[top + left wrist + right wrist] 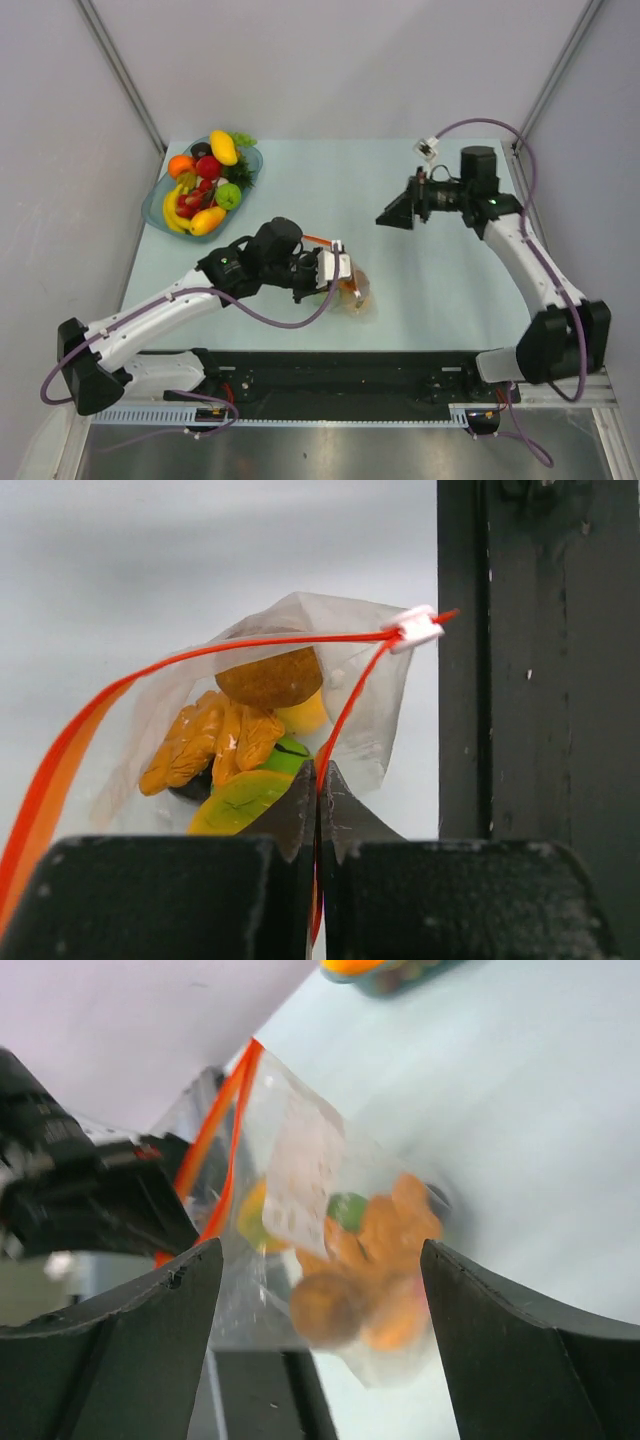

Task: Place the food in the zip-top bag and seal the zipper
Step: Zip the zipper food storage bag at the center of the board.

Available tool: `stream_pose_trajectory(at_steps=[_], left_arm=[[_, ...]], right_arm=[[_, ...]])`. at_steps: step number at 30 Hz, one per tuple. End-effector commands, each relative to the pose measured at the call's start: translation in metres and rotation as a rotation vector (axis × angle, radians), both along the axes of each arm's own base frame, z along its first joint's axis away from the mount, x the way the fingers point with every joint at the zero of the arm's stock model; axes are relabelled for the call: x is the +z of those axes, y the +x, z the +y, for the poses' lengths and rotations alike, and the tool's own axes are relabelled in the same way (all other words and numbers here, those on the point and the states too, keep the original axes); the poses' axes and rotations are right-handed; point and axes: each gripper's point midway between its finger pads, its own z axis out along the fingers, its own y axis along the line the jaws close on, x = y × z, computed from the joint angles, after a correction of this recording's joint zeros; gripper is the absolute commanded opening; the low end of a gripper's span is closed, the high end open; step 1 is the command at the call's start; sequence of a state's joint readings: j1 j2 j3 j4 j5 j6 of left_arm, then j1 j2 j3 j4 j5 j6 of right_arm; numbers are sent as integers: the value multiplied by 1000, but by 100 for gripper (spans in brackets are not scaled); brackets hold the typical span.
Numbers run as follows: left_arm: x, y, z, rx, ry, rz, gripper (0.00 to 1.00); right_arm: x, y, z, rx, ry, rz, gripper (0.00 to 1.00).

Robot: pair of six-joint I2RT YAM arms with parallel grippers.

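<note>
Seal step: left jaws pinch the bag's edge, right jaws spread and well off it.

Left jaws are pressed together on one red line of the zipper (250,645), holding the zip-top bag (375,715) at near-centre of the surface (440,280); can't tell if its bottom rests there. The bag is clear and crinkly, with the food (268,678) bunched low inside: orange, brown, yellow and green pieces. The two red lines diverge from the white slider (415,628), so I judge the mouth unsealed. To do it well, keep the left pinch firm and the strip taut, bring the right jaws onto the slider, and draw along the strip, not across it. Further back-left, the dish (155,205) holds more toy fruit.
</note>
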State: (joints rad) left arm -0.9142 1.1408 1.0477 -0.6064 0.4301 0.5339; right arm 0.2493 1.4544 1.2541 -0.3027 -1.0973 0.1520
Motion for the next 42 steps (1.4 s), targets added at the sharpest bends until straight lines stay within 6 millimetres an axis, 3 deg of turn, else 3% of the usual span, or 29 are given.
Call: stream_pose_trajectory(at_steps=[1, 5, 11, 16, 22, 28, 35, 42], left_arm=[[35, 14, -33, 101, -171, 66, 0], [42, 18, -51, 126, -211, 139, 0], [49, 17, -75, 146, -245, 158, 0], [59, 27, -81, 193, -264, 169, 0], [57, 22, -83, 171, -260, 191, 0], [55, 19, -79, 167, -254, 191, 0], [51, 18, -79, 165, -258, 203, 0], [53, 22, -80, 167, -260, 208, 0]], right_arm=[[6, -38, -40, 3, -72, -262, 84], [-10, -88, -61, 31, -157, -435, 80], [-16, -115, -65, 23, -185, -637, 67], [-40, -130, -56, 84, -212, -697, 65], [-47, -129, -32, 86, -148, -805, 62], [-46, -113, -25, 18, -155, -818, 61], [-42, -105, -42, -65, -206, -778, 73], [-31, -103, -54, -94, -188, -764, 73]])
